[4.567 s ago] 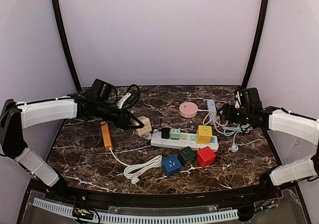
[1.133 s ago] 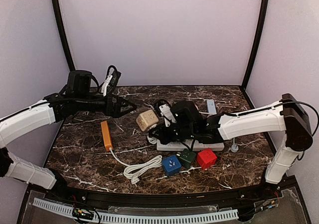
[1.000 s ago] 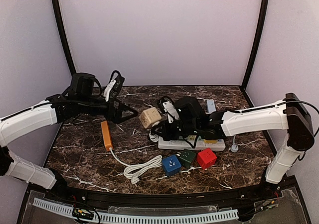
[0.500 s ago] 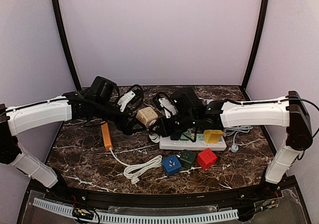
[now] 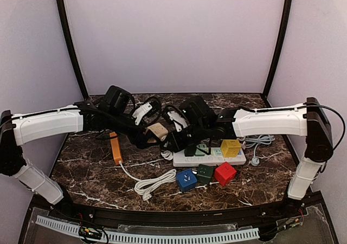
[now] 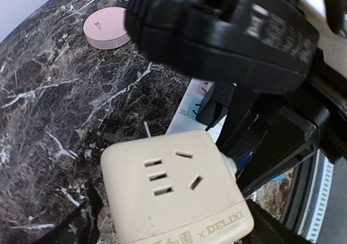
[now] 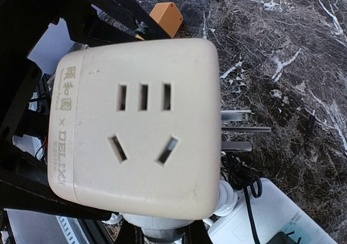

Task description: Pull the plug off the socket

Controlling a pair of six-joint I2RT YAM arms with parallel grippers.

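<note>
The socket is a beige cube [image 5: 158, 130] [image 6: 173, 190] [image 7: 135, 124] held off the table, three bare prongs [image 7: 244, 130] sticking out of one side. A white plug [image 7: 162, 228] sits in its underside. My right gripper [image 5: 172, 138] [image 7: 160, 237] is shut on that plug just below the cube. From the left, my left gripper [image 5: 147, 135] [image 6: 176, 225] reaches in with its jaws wide on either side of the cube. A thin strip of marble still shows between one finger [image 6: 81, 219] and the cube's edge.
A white power strip [image 5: 217, 160] lies under the right arm, carrying a yellow cube [image 5: 230, 147]. Blue [image 5: 186, 179], dark green [image 5: 204, 173] and red [image 5: 223, 173] cubes sit in front of it. An orange power bank [image 5: 115, 148] and coiled white cable [image 5: 154, 184] lie left; a pink disc [image 6: 107, 27] lies behind.
My left arm has swung right and brought its jaws around the beige cube, narrowing them slightly. The right arm has shifted the cube a little to the front and left, still holding the plug.
</note>
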